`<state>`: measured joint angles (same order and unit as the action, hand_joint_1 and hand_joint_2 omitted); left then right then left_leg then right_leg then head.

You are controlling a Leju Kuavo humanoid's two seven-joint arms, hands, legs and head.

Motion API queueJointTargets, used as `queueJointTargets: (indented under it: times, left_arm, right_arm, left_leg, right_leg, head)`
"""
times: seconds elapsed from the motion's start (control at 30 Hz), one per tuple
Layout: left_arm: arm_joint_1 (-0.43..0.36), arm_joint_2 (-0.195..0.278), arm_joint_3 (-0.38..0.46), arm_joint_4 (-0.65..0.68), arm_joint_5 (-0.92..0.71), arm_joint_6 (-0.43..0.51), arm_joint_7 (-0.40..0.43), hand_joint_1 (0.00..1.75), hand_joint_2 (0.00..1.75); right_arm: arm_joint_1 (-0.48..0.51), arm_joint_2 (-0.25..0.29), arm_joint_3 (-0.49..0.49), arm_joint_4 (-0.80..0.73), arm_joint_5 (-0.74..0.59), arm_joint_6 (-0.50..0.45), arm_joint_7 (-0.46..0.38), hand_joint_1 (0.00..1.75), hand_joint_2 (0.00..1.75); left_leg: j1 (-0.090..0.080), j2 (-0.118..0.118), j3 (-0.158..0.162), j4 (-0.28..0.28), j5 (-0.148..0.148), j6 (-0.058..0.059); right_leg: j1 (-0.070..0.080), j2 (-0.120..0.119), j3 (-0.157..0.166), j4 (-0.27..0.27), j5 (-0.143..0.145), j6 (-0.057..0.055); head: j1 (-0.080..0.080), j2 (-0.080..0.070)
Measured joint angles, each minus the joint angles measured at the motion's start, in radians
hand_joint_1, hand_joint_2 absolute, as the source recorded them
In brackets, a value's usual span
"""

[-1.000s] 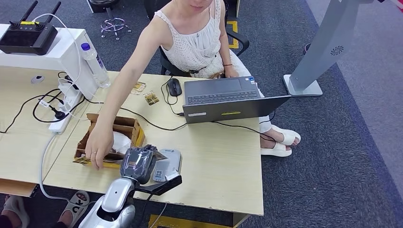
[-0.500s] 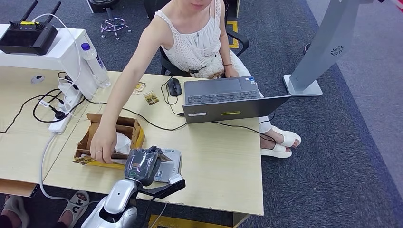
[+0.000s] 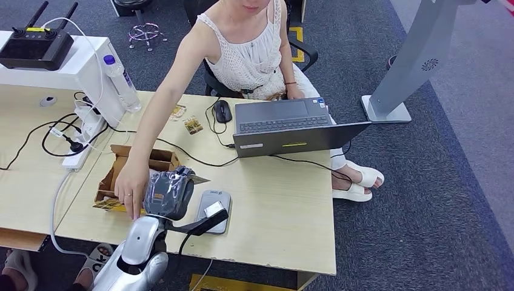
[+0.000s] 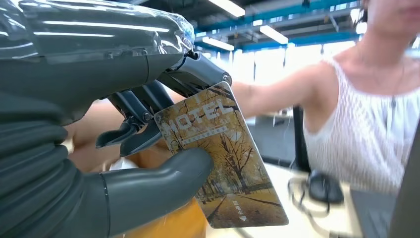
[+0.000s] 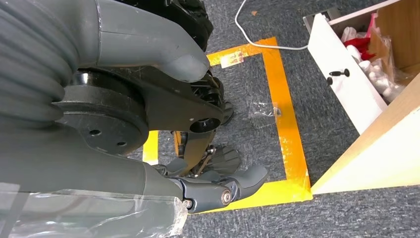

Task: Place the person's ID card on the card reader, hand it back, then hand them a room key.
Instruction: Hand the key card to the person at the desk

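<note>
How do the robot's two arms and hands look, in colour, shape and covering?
The left arm is rounded silver metal with a black bracket at the wrist. The left hand is dark grey under a clear plastic film; in the wrist view it has a ribbed grey cover, a thick grey thumb and darker fingers. The right hand looks the same, with plastic film by its cover.

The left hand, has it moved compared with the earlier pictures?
Yes. The left hand, holding the room key, lifted off the card reader toward the cardboard box.
</note>
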<state>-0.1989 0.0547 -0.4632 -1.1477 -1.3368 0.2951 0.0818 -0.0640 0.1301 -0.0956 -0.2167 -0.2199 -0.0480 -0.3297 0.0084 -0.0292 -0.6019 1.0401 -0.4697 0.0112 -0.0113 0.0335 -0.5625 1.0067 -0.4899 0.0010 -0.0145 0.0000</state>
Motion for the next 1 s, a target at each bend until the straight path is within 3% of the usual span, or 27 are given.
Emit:
queueJointTargets:
  times: [0.23, 0.4, 0.8, 0.93, 1.0]
  left_arm:
    - [-0.07, 0.045, 0.074, -0.093, -0.019, 0.205, -0.015, 1.75, 1.75]
    - [-0.139, 0.075, 0.127, -0.12, -0.013, 0.216, -0.041, 1.75, 1.75]
    - [-0.195, 0.093, 0.155, -0.13, -0.014, 0.208, -0.048, 1.75, 1.75]
    - [-0.211, 0.092, 0.155, -0.123, -0.027, 0.201, -0.049, 0.0, 1.75]
    - [-0.214, 0.091, 0.155, -0.115, -0.028, 0.201, -0.046, 0.0, 1.75]
  right_arm:
    - [-0.005, 0.0, -0.002, 0.0, 0.027, 0.008, 0.002, 0.0, 1.75]
    - [-0.011, 0.0, -0.002, 0.0, 0.034, 0.008, 0.008, 0.0, 1.75]
    - [-0.016, 0.0, -0.002, 0.0, 0.043, 0.008, 0.011, 0.0, 1.75]
    - [-0.017, 0.0, -0.003, 0.0, 0.045, 0.008, 0.014, 0.0, 1.75]
    - [-0.017, 0.0, -0.005, 0.0, 0.046, 0.008, 0.016, 0.0, 1.75]
  left_leg:
    - [0.0, 0.0, 0.0, 0.0, 0.001, -0.001]
    - [0.0, -0.001, 0.0, 0.0, 0.002, -0.002]
    - [0.0, -0.001, 0.0, 0.0, 0.002, -0.002]
    - [0.0, 0.0, 0.0, 0.0, 0.002, -0.002]
    - [0.0, 0.0, 0.0, 0.0, 0.002, -0.002]
  right_leg:
    - [0.0, 0.0, 0.0, 0.0, 0.0, 0.0]
    - [0.0, 0.0, 0.0, 0.001, 0.0, 0.0]
    - [0.0, 0.0, 0.0, 0.001, 0.0, 0.0]
    - [0.0, 0.0, 0.0, 0.001, 0.001, 0.0]
    - [0.0, 0.0, 0.0, 0.001, 0.001, 0.0]
  head:
    - [0.0, 0.0]
    - [0.0, 0.0]
    - [0.0, 0.0]
    - [0.0, 0.0]
    - [0.0, 0.0]
